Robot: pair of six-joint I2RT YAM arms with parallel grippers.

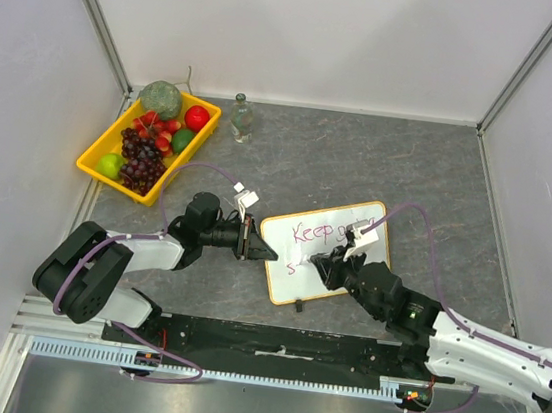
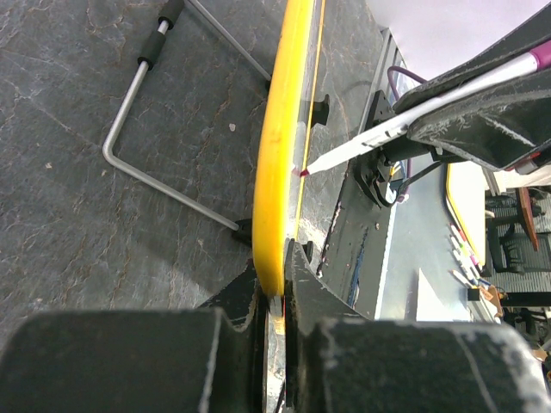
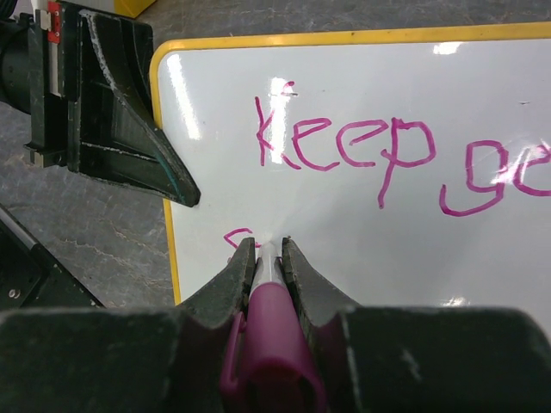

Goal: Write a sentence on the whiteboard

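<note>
The right claw (image 3: 269,248) is closed on a pink marker (image 3: 271,344), and its tip touches the whiteboard (image 3: 413,249) just ahead of the fingers, at the start of a second line under the word "Keep" (image 3: 340,146). The board's long axis runs off to this claw's right, so the bare white for the rest of the line lies that way, judging by the writing so far. To its left, the left claw (image 2: 274,258) is clamped shut on the board's yellow frame (image 2: 277,155), bracing the near short edge.
</note>
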